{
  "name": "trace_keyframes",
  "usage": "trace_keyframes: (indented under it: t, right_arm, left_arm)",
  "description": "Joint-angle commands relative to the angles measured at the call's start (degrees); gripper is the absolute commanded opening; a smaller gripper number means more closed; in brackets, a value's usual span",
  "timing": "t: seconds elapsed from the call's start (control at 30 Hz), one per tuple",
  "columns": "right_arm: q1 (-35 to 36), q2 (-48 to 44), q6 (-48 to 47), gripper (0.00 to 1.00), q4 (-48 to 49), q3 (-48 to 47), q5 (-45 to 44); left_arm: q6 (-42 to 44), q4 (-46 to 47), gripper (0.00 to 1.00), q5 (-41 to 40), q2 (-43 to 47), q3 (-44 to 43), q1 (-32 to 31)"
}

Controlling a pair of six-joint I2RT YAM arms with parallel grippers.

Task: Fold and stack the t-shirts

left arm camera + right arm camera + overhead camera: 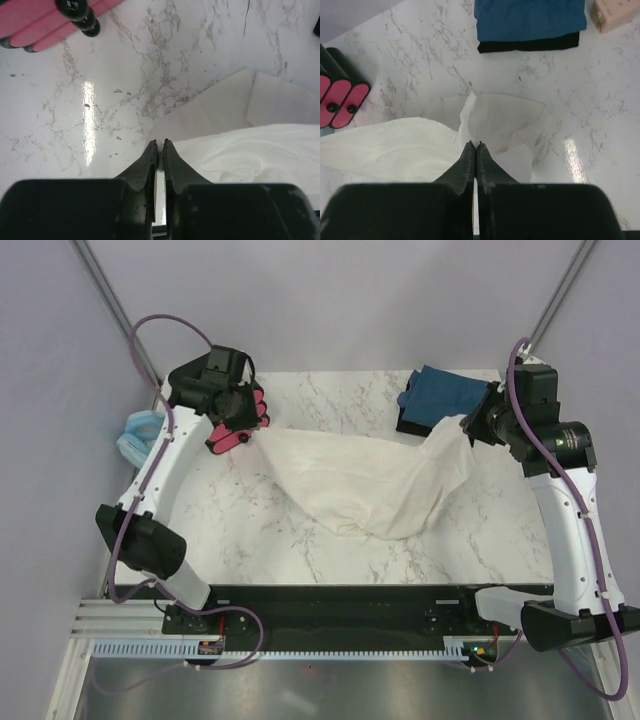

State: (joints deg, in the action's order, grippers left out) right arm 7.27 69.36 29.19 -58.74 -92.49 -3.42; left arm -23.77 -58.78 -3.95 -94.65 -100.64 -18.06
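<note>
Overhead first: the large, plain cream-white t-shirt (pixel 370 485) of soft cloth is strung between the two arms. One end is lifted to the left gripper (pixel 247 432) and the other to the right gripper (pixel 468 423), while its middle sags in a crumpled belly onto the white marble-patterned table (pixel 250 540). The dark teal-blue t-shirt (pixel 445 392), a neat folded square of cloth, lies at the far right of the table, just behind the right gripper. A black box with pink drawers (pixel 222 438) sits beside the left gripper.

Next, the left wrist view: the left gripper (pixel 159 145) has its fingers pressed nearly together, and it looks pinched on a thin edge of the cream-white t-shirt (pixel 250 155), which runs off to the right in smooth folds. The pink drawers (pixel 30 25) show at the top left.

Then the right wrist view: the right gripper (pixel 476 145) is clamped tight on a bunched corner of the cream-white t-shirt (pixel 395 145). The dark teal-blue t-shirt (pixel 530 17) lies beyond it on a dark layer that I cannot identify.

As I judge it, the step is spreading the light shirt flat before its first fold. The next move calls for both arms to pull apart evenly and rise together, so that the sagging middle smooths out rather than creasing.
</note>
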Motion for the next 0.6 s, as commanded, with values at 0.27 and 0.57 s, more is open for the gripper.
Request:
trace_keyframes:
  t: [0.27, 0.57]
  right_arm:
    - [-0.15, 0.78, -6.6, 0.0, 7.5, -21.66, -7.92]
    - [-0.24, -6.69, -7.83, 0.0, 11.63, -27.3, -8.71]
  left_arm:
    - [-7.25, -11.35, 0.02, -13.9, 14.65, -22.84, 3.91]
    - [-8.48, -12.31, 0.02, -14.42, 30.04, -21.79, 3.83]
